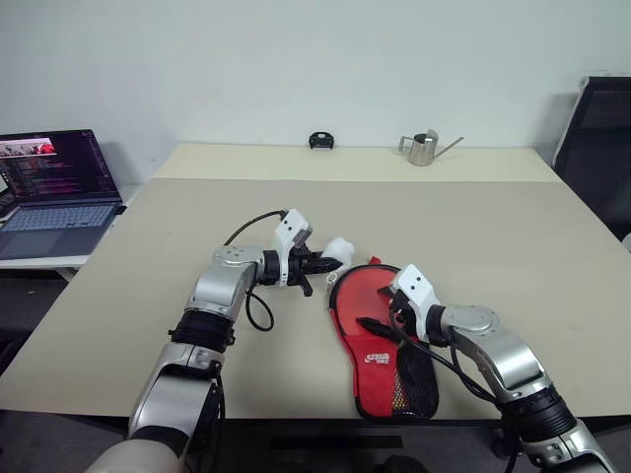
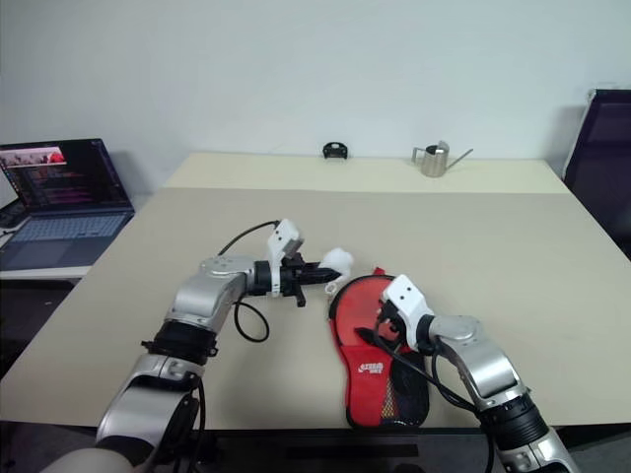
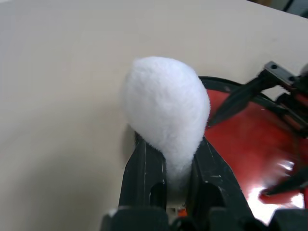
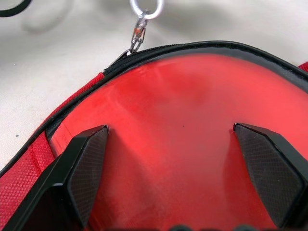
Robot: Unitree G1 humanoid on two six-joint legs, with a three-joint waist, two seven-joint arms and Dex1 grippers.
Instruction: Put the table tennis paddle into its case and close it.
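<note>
The case (image 1: 379, 360), red with a white logo, a black mesh panel and black edging, lies on the table near its front edge. Through the clear cover of its round end shows the smooth red face of the table tennis paddle (image 4: 183, 110); the handle is hidden inside. My right gripper (image 4: 178, 163) is open, its fingers (image 4: 89, 163) spread low over that red face. Just left of the case's round end, my left gripper (image 3: 168, 159) is shut on a small white fluffy ball (image 3: 166, 108), raised a little off the table. A metal zip ring (image 4: 145, 6) lies at the case's rim.
An open laptop (image 1: 54, 192) sits on a side table at the far left. A metal watering can (image 1: 424, 148) and a small black object (image 1: 320, 140) stand at the table's back edge. A dark chair (image 1: 601, 148) is at the right.
</note>
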